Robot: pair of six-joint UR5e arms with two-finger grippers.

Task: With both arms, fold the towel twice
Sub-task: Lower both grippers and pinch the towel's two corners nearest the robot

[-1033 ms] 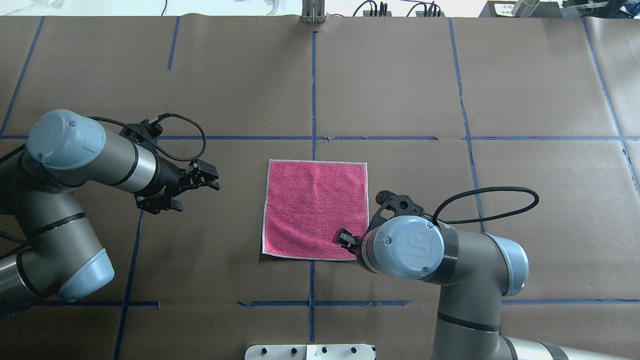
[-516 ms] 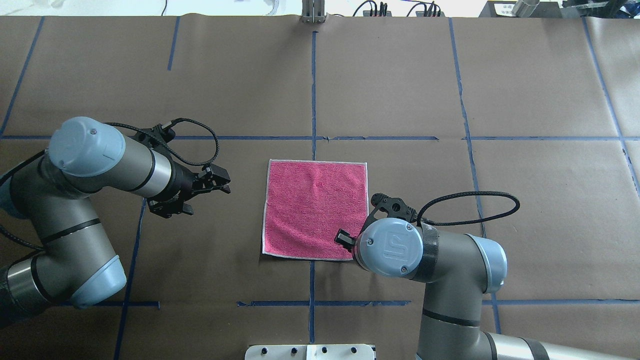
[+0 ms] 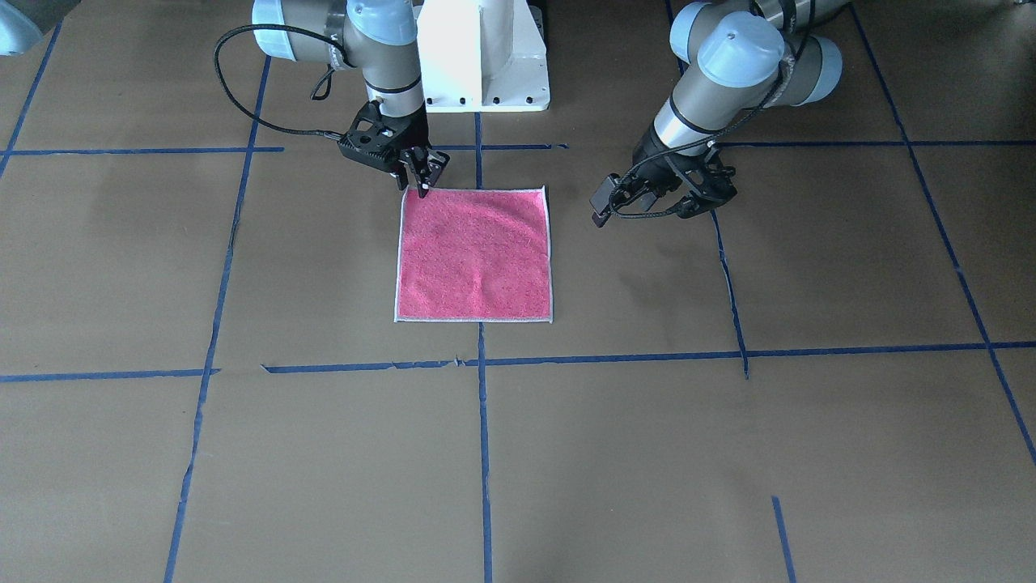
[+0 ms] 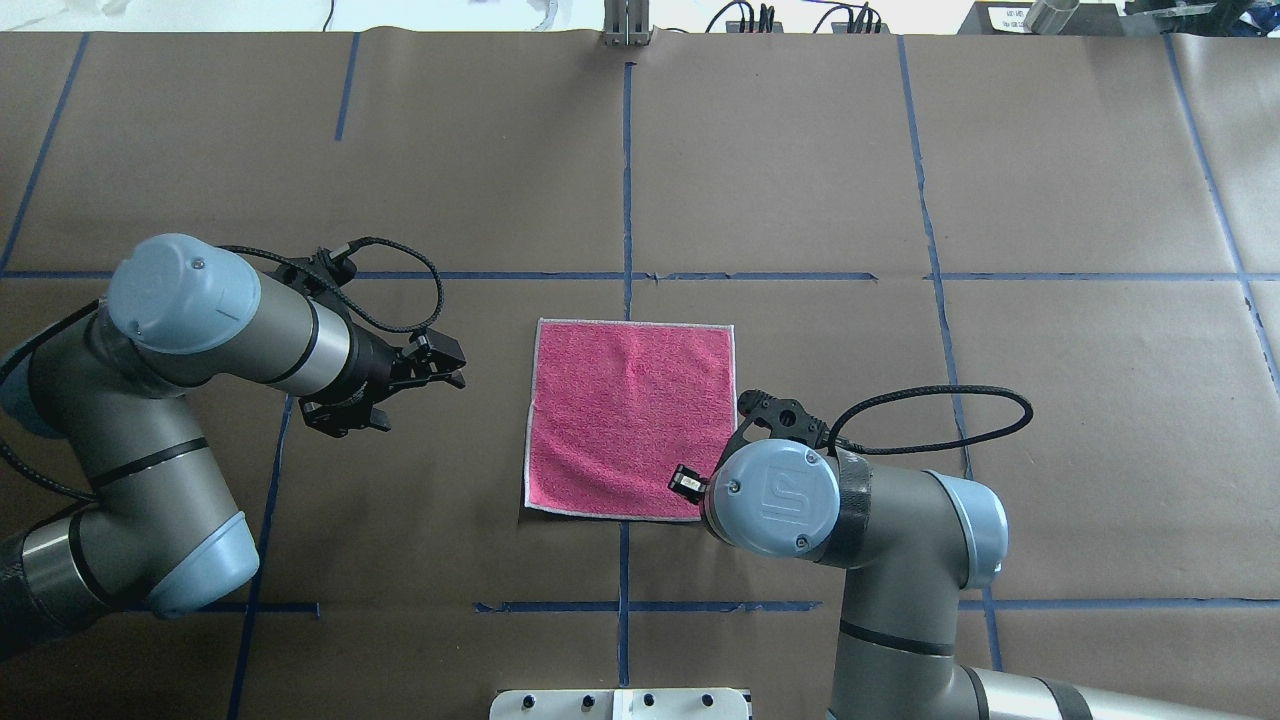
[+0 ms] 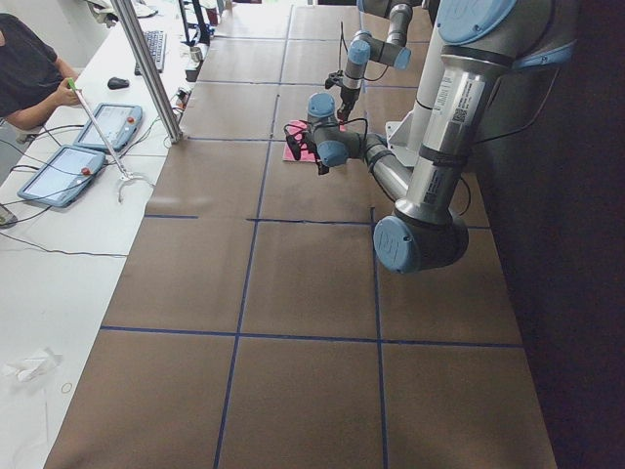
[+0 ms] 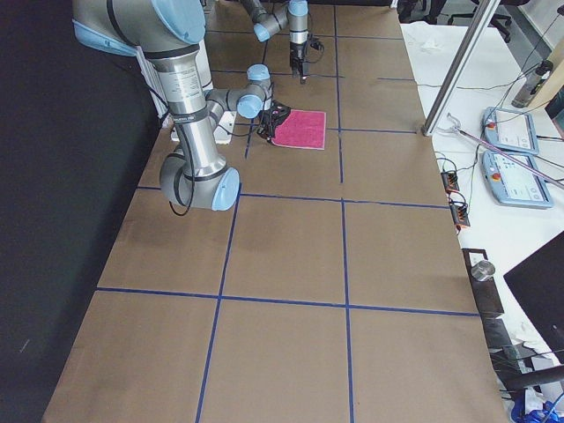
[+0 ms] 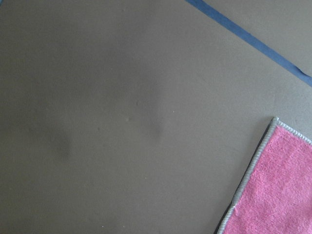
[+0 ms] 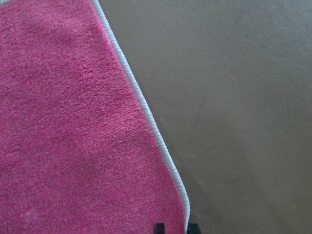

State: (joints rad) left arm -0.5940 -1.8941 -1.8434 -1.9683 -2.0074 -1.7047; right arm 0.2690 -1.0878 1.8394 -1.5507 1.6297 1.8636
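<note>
Towel (image 4: 630,415) lies flat and unfolded, pink face up, in the middle of the tabletop (image 4: 800,150). Its whitish hem is square to the blue tape lines (image 4: 627,180), and one of these lines passes under it. It is a small terry cloth, so I judge it light, soft and fully limp: it will keep no shape when lifted, the free part will hang and drag, and the pile probably clings a little to the brown cover. The good places to take it are the two corners of the edge nearest the robot, pinched on the stitched hem (the hem is the firmest part, and too shallow a bite can slip off). The right pincer (image 3: 421,185) stands with its tips down at the near corner on the robot's right side. In the right wrist view its two fingertips (image 8: 158,227) show only a narrow gap and the hem runs down to that gap, but I cannot tell whether they nip the cloth or only touch the tabletop beside it. The left pincer (image 4: 412,395) hovers well apart from the towel's left edge. Its jaws look spread and hold nothing, and its wrist view shows only one towel corner and bare tabletop.
</note>
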